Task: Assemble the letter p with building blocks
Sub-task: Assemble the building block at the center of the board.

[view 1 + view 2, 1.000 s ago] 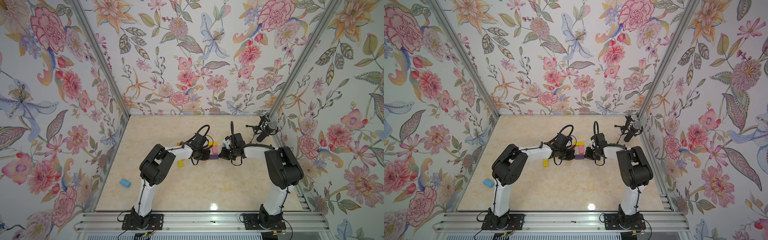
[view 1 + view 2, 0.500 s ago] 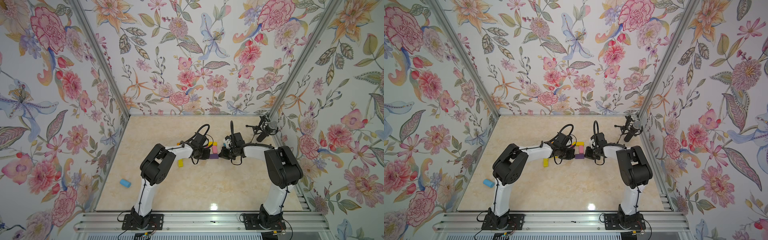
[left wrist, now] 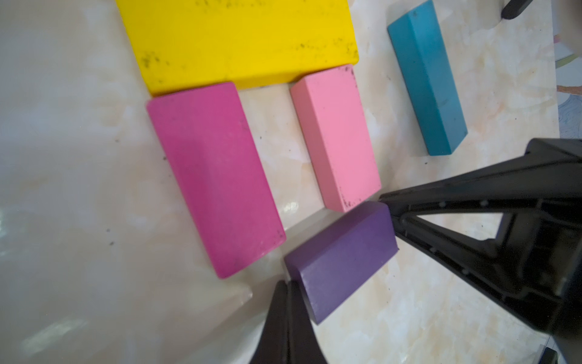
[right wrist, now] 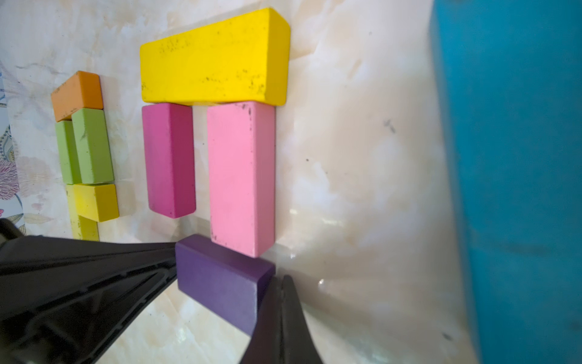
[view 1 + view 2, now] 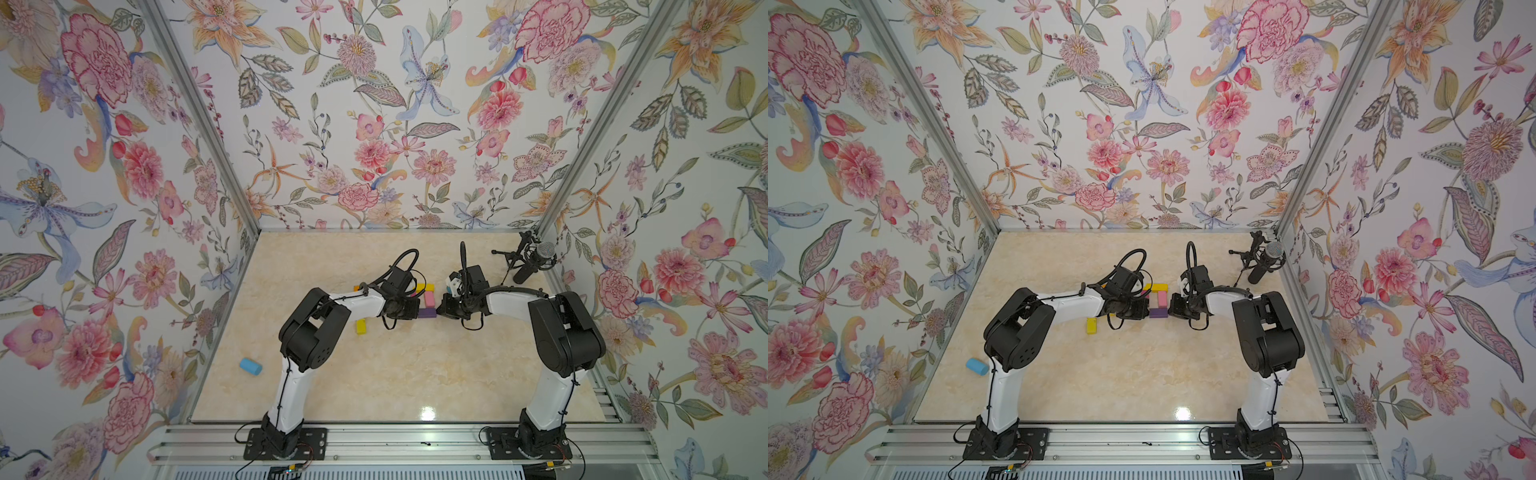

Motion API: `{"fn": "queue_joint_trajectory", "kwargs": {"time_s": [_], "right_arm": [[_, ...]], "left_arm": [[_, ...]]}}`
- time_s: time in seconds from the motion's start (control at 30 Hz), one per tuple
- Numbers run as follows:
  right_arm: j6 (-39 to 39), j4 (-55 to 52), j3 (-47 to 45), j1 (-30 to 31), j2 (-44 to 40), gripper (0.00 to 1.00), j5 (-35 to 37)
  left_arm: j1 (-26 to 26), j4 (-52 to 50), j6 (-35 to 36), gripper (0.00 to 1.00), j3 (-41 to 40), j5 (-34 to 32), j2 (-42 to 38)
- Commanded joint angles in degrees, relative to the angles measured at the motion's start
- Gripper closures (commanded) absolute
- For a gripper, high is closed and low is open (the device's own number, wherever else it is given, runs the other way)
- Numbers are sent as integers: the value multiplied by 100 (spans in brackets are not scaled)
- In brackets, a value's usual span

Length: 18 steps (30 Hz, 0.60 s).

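Observation:
A long yellow block (image 4: 214, 60) lies across the ends of a magenta block (image 4: 168, 157) and a pink block (image 4: 241, 176). A purple block (image 4: 217, 277) lies slightly askew at their other ends, touching the pink one; it shows in both top views (image 5: 427, 312) (image 5: 1158, 312). My left gripper (image 3: 288, 283) is shut and empty, its tip against one end of the purple block (image 3: 343, 261). My right gripper (image 4: 278, 277) is shut and empty against the opposite end. A teal block (image 3: 426, 78) lies apart, beyond the pink block (image 3: 337, 138).
Orange (image 4: 77, 94), green (image 4: 91, 145) and yellow-green (image 4: 96, 201) blocks sit in a cluster beyond the magenta one. The yellow block (image 5: 361, 327) at the cluster's near end lies by the left arm. A blue cylinder (image 5: 250, 366) rests near the left wall. A microphone (image 5: 534, 259) stands at the back right.

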Motion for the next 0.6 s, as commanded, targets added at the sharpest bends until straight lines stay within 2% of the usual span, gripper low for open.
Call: {"fn": "queue_joint_trajectory", "kwargs": {"time_s": [0.0, 0.27, 0.57], "right_arm": [[61, -104, -145, 39, -31, 100, -7], [99, -100, -375, 33, -277, 100, 114], [86, -100, -489, 27, -373, 100, 90]], "left_arm": [[33, -219, 4, 100, -196, -218, -108], [33, -205, 11, 100, -180, -196, -83], [34, -285, 42, 100, -311, -480, -275]]}}
